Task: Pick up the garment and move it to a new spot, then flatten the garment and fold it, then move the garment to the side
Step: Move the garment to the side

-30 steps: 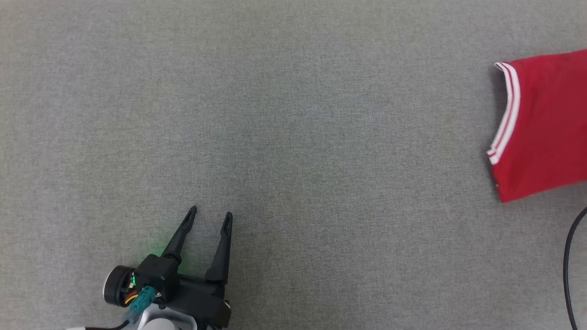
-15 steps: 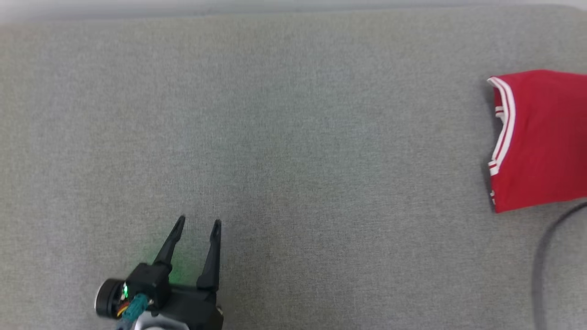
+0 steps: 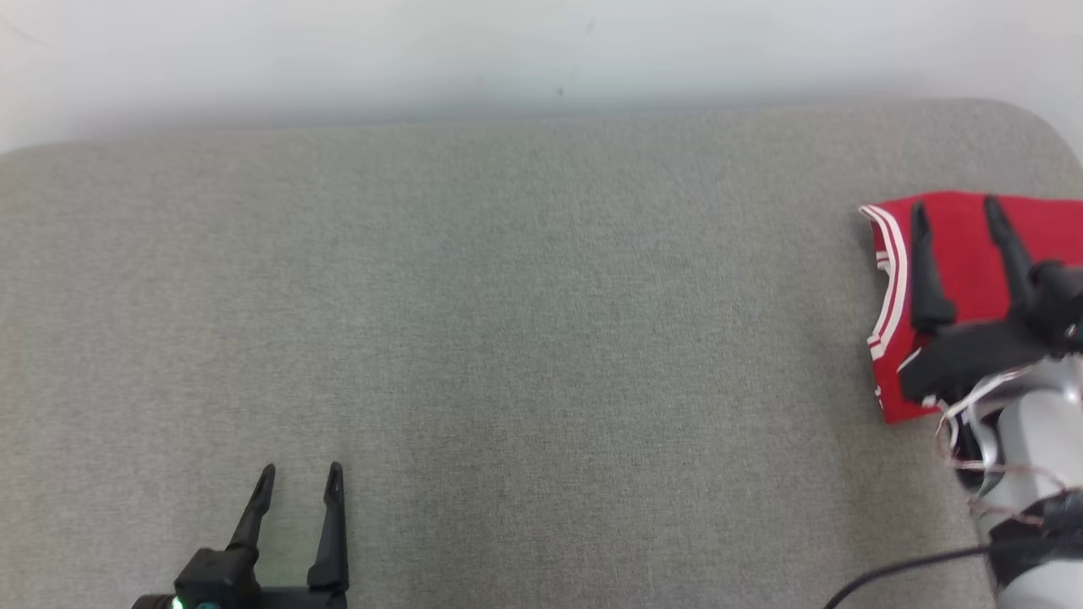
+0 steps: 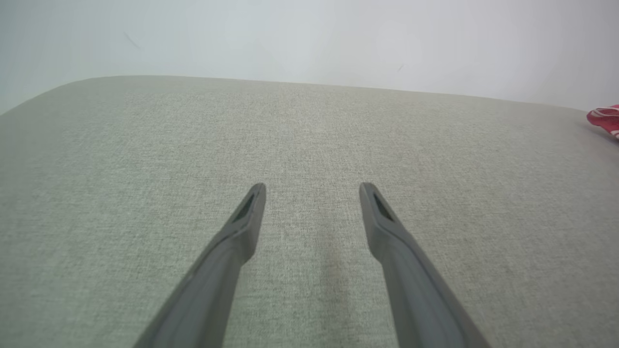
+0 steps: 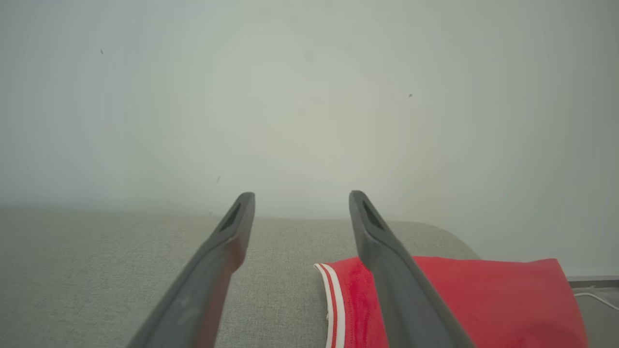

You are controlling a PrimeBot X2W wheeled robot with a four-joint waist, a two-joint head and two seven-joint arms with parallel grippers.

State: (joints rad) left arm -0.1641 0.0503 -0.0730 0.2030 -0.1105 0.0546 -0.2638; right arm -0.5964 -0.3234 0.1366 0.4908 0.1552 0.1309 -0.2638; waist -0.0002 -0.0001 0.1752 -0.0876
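The garment (image 3: 964,262) is red with white-striped trim and lies folded at the far right of the grey table, near its back corner. It also appears in the right wrist view as the garment (image 5: 483,299), and its edge (image 4: 604,118) peeks in at the right of the left wrist view. My right gripper (image 3: 952,211) hovers above the garment, open, with nothing between its fingers. My left gripper (image 3: 300,474) is open at the lower left over bare table, far from the garment.
The grey fabric-covered table (image 3: 541,338) ends at a pale wall (image 3: 508,51) behind it. A dark cable (image 3: 914,571) runs along the lower right by the right arm.
The camera has tilted up, so the wall and the table's back edge now show. The right gripper has come into view above the garment.
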